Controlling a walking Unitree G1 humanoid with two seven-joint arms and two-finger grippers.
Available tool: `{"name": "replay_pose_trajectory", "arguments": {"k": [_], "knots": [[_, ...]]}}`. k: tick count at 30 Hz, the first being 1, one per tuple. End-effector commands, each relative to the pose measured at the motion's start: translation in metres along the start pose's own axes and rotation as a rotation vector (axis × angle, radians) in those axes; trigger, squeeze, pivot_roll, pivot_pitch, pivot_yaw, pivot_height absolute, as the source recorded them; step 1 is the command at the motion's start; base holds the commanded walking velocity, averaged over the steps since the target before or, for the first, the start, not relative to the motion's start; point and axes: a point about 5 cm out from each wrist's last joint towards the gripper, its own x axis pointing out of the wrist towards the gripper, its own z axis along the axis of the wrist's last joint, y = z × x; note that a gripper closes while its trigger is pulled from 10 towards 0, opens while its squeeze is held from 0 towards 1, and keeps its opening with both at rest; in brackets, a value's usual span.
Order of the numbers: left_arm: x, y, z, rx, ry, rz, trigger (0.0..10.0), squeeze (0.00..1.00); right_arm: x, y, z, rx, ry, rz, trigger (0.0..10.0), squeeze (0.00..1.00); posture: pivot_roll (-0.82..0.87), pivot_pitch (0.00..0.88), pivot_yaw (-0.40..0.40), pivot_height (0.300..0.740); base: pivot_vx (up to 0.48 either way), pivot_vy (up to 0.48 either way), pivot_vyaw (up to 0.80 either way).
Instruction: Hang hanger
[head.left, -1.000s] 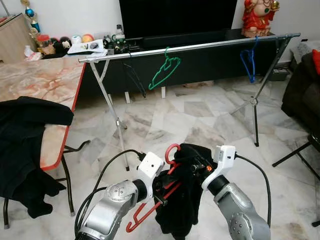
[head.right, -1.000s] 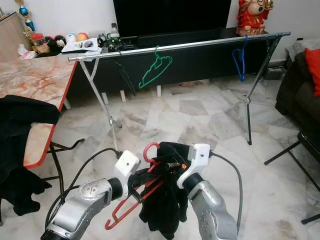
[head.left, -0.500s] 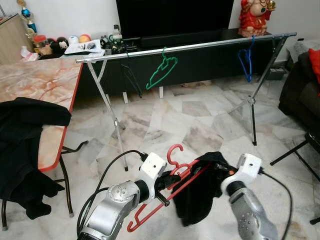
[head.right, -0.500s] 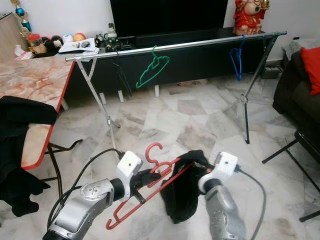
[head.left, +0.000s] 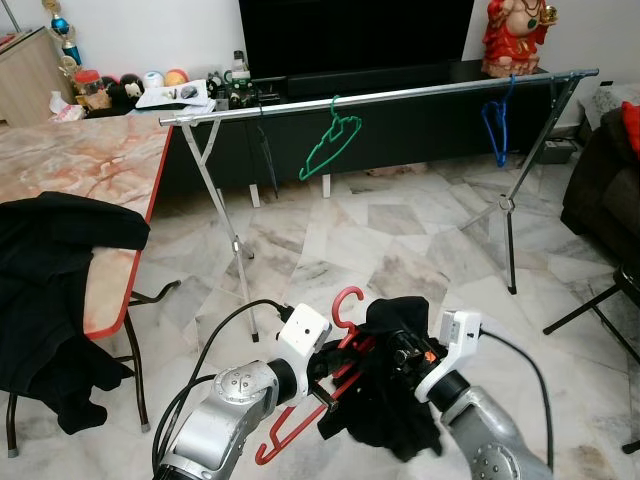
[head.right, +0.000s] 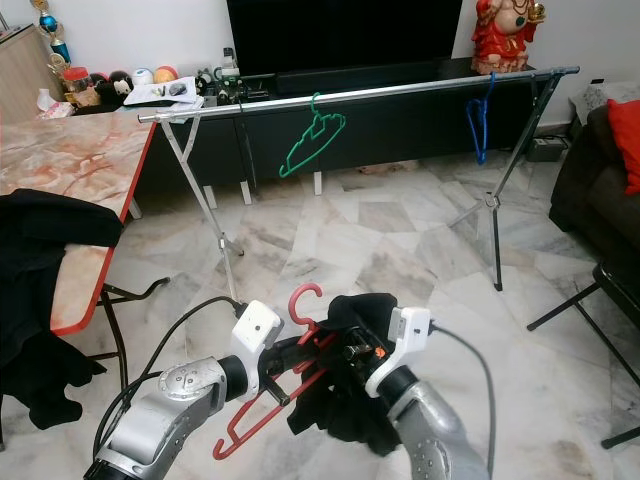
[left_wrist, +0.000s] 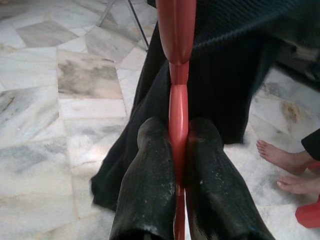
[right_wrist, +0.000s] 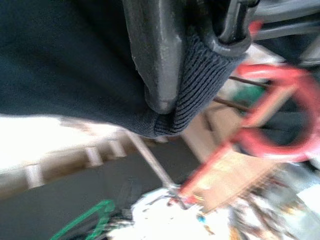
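I can't read any text, label, brand or number from here; the items on the far cabinet are too small.

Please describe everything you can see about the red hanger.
The red hanger looks like glossy plastic, with a curved hook pointing up and its lower end slanting down toward the floor. The left gripper is shut on one thin bar of it. A black garment, pinched by the right gripper, drapes against it.
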Motion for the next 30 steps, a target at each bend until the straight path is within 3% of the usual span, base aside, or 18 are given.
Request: {"name": "replay_pose_trajectory", "arguments": {"k": [1, 5, 8, 12, 17, 20, 25, 30], "knots": [[-0.002, 0.0, 0.003, 0.001, -0.021, -0.002, 10.0, 0.0, 0.002, -0.018, 0.018, -0.098, -0.035, -0.119, 10.0, 0.0, 0.08, 0.073, 0.05, 0.74, 0.0, 0.0, 0.0], [-0.002, 0.001, 0.002, 0.0, -0.018, 0.0, 10.0, 0.0, 0.004, -0.04, 0.035, -0.204, -0.042, -0.295, 10.0, 0.0, 0.07, 0.075, 0.049, 0.74, 0.0, 0.0, 0.0], [-0.002, 0.001, 0.002, 0.002, -0.018, -0.001, 10.0, 0.0, 0.006, -0.043, 0.038, -0.225, -0.043, -0.337, 10.0, 0.0, 0.07, 0.075, 0.049, 0.74, 0.0, 0.0, 0.0], [-0.002, 0.001, 0.002, 0.002, -0.019, -0.002, 10.0, 0.0, 0.015, -0.036, 0.034, -0.256, -0.036, -0.295, 10.0, 0.0, 0.08, 0.074, 0.05, 0.74, 0.0, 0.0, 0.0], [-0.002, 0.001, 0.003, 0.003, -0.019, 0.001, 10.0, 0.0, 0.025, -0.002, 0.023, -0.225, -0.024, -0.061, 10.0, 0.0, 0.08, 0.074, 0.05, 0.74, 0.0, 0.0, 0.0], [-0.002, 0.001, 0.002, 0.003, -0.019, 0.0, 10.0, 0.0, 0.025, 0.006, 0.02, -0.228, -0.019, 0.002, 10.0, 0.0, 0.08, 0.073, 0.049, 0.74, 0.0, 0.0, 0.0], [-0.001, 0.0, 0.002, 0.001, -0.02, -0.003, 10.0, 0.0, 0.017, 0.033, 0.012, -0.215, -0.004, 0.244, 10.0, 0.0, 0.08, 0.072, 0.051, 0.74, 0.0, 0.0, 0.0], [-0.001, 0.0, 0.003, -0.001, -0.022, -0.002, 10.0, 0.0, 0.012, 0.042, 0.011, -0.202, 0.008, 0.34, 10.0, 0.0, 0.08, 0.072, 0.051, 0.74, 0.0, 0.0, 0.0]]}}
